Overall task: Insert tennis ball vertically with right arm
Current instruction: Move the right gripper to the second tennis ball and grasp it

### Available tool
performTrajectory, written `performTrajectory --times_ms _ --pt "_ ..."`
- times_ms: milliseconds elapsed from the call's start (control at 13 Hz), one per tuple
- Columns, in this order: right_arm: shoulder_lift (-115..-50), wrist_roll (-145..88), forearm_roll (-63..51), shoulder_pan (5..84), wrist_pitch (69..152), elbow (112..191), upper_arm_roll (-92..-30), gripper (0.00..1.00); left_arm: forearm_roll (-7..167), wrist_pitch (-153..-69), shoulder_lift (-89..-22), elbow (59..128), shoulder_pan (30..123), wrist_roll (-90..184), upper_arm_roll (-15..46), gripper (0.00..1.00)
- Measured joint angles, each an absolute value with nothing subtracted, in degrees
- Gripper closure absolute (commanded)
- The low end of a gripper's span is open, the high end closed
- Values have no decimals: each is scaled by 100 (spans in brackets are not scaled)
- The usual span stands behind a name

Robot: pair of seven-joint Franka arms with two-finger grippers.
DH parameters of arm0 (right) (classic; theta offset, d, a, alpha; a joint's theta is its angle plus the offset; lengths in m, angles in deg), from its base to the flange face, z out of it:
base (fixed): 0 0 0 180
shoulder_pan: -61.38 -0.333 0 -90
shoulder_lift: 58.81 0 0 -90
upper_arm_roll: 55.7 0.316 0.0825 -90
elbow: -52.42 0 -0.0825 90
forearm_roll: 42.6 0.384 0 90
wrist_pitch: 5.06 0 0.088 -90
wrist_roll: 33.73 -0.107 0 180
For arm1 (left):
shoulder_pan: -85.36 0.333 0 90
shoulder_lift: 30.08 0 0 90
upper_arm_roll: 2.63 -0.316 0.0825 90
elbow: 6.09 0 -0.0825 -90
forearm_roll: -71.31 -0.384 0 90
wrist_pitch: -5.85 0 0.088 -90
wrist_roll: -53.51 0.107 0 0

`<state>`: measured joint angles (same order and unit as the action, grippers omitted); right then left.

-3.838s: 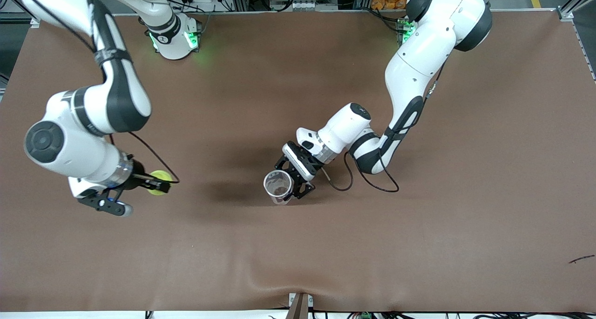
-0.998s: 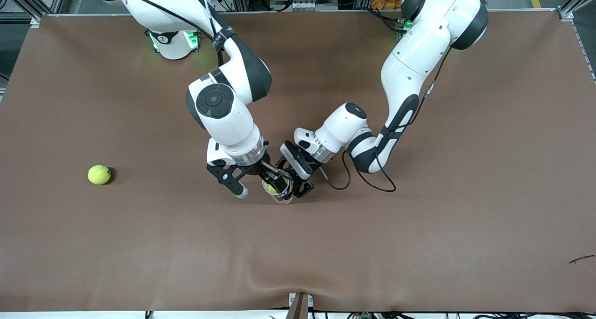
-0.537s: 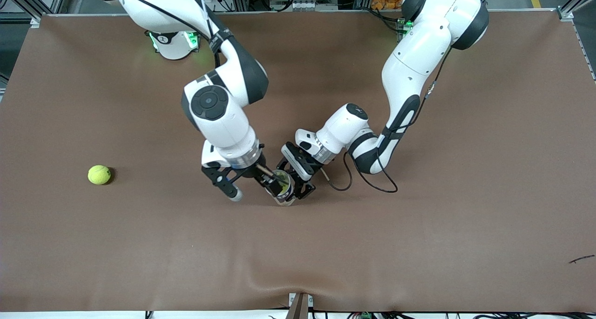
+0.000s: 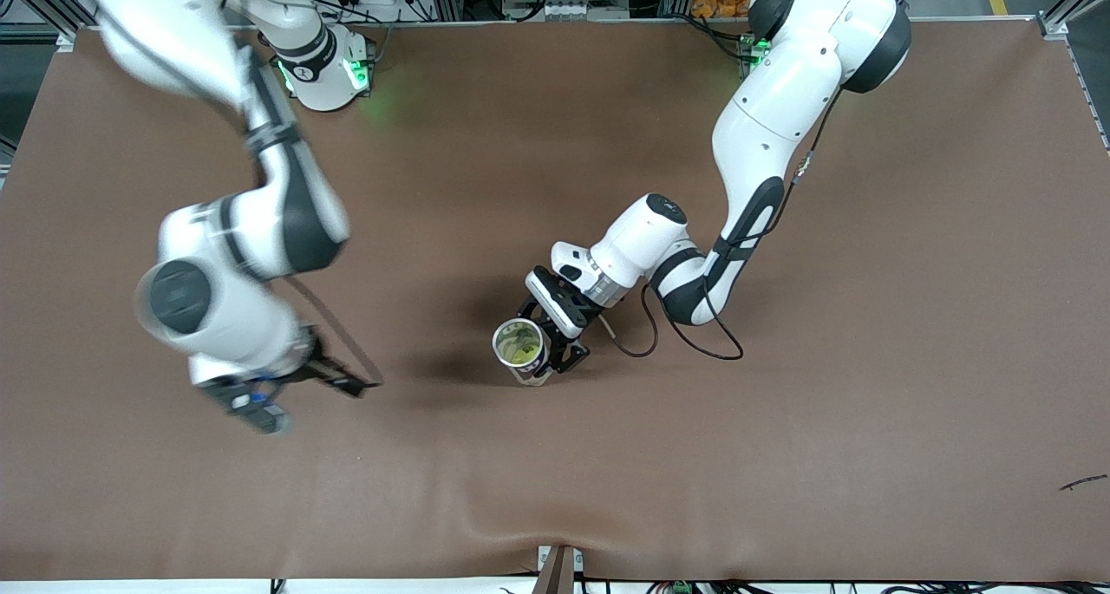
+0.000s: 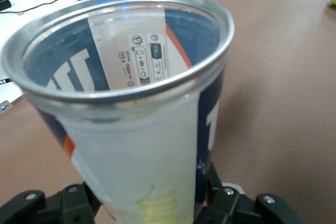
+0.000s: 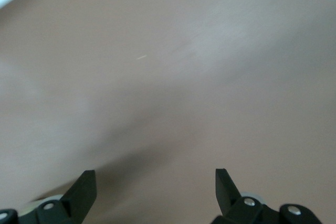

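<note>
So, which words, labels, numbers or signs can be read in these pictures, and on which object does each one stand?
Tube can, held by the left pincer: large white letters on the blue band, seen mirrored through the clear wall; no whole word can be read.
White label inside the can: small icons and fine print, too small to read.
Right arm's base: a small round mark, too small to read.
Nothing else carries text.

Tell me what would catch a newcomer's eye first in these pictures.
The left hand at mid-table is shut on an upright clear can with a yellow-green tennis ball showing inside it. The right hand hangs open and empty over bare table toward the right arm's end.
</note>
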<state>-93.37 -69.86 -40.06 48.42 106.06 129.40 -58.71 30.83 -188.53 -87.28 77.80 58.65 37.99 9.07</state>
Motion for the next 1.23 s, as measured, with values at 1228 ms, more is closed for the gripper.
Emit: performTrajectory --times_ms 1228 --pt "-9200 -3125 -4669 7250 11315 15039 -5863 0 3083 -18887 -8724 7702 5865 3799 904 24"
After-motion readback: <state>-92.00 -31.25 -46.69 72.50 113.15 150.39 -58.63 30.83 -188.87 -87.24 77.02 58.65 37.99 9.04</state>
